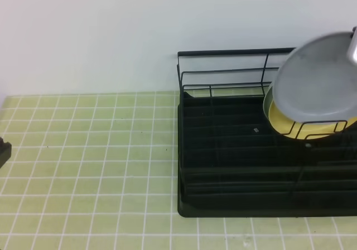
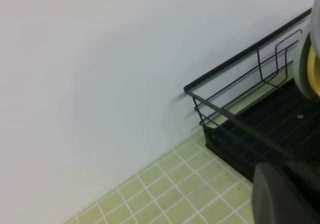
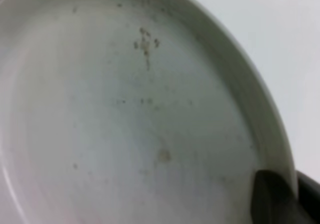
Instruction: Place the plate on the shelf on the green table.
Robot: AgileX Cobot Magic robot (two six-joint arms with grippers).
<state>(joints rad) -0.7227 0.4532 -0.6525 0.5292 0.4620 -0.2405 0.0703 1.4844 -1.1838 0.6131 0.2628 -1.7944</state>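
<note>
The pale grey-blue plate [image 1: 321, 77] hangs tilted above the right end of the shelf [image 1: 234, 53], a black wire rack standing on the green table [image 1: 89, 160]. My right gripper [image 1: 352, 48] is shut on the plate's upper right rim, at the frame's edge. The right wrist view is filled by the speckled plate [image 3: 130, 114], with one dark finger [image 3: 271, 200] lying over its rim. My left gripper [image 1: 3, 149] sits low at the far left, away from the rack and shut. The left wrist view shows the shelf [image 2: 240, 59] and the plate's edge [image 2: 303, 59].
A yellow plate [image 1: 284, 124] stands in the rack's dividers right beneath and behind the grey-blue one. A white wall runs behind the table. Tiled surface [image 2: 170, 184] stretches to the left of the rack.
</note>
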